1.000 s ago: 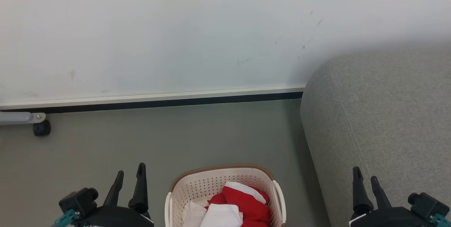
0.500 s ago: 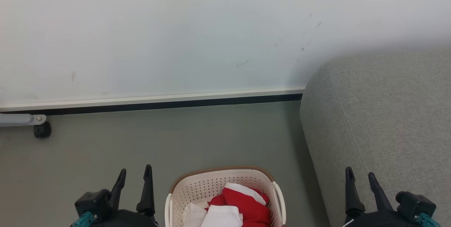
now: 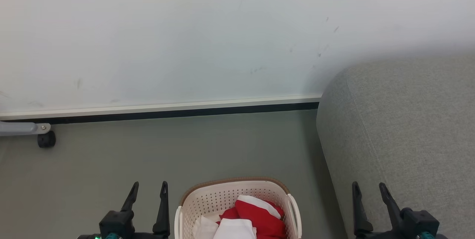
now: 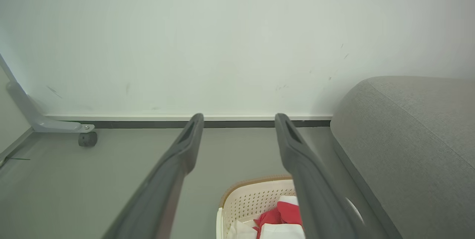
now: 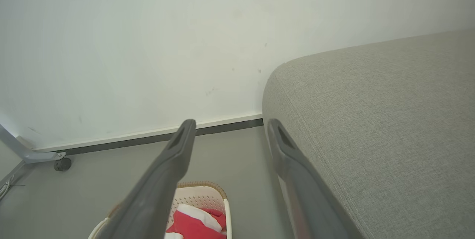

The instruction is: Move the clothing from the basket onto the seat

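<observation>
Okay, your basket (image 3: 222,198) is cut off by the head view's bottom edge; red and white clothing (image 3: 256,216) lies inside, mostly hidden. The seat (image 3: 400,127) runs off right, near the basket. Your left gripper (image 3: 149,185) and right gripper (image 3: 369,186) both stand wide, empty, flanking the basket. Versus a second ago, both sit closer in, their bodies sunk further off-frame.

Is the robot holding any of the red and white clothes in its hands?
No, nothing is held. The left gripper and the right gripper are both open and empty. The clothes lie in the basket.
</observation>
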`<state>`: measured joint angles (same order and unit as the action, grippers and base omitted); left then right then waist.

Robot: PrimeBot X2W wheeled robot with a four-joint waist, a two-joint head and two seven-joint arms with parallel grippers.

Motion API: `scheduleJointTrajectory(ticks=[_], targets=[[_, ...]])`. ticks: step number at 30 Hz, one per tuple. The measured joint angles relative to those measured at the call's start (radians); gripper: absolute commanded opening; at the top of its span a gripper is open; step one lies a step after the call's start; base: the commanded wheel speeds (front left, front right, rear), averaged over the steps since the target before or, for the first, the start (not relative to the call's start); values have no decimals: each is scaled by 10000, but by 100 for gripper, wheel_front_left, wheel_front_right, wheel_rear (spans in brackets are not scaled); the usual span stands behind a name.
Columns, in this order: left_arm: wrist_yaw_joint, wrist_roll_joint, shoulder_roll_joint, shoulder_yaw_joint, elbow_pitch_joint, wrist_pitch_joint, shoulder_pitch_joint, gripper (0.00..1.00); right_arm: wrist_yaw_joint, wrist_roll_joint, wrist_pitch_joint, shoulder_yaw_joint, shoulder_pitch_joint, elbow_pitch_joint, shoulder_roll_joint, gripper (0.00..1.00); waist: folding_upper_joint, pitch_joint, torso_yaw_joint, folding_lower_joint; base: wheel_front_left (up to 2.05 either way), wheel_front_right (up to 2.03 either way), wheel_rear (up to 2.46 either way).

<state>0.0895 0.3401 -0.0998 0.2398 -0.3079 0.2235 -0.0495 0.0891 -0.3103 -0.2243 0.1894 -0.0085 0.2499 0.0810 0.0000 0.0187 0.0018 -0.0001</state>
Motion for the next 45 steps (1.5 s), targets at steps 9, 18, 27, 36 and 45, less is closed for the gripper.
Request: scheduleJointTrajectory(ticks=[9,18,27,36,45], targets=[[151,-1047,0,79,-84,265,155,100,88,1018,-249,230,12,2,13,100,0,36,14,0,0,0,0],[69,-1047,46,0,-188,265,169,100,77,1018,-249,201,26,44,10,100,0,29,3,0,0,0,0],[25,-1057,77,-82,-280,265,171,100,63,1018,-249,159,29,86,0,100,0,1,-8,0,0,0,0],[-105,-1139,104,-128,-261,265,195,100,15,1018,-249,125,43,107,-23,100,0,-126,-46,1,0,0,0],[-324,-1360,146,119,-113,265,134,100,-12,1016,-249,-36,23,-224,-44,100,0,-750,-143,0,0,0,0]])
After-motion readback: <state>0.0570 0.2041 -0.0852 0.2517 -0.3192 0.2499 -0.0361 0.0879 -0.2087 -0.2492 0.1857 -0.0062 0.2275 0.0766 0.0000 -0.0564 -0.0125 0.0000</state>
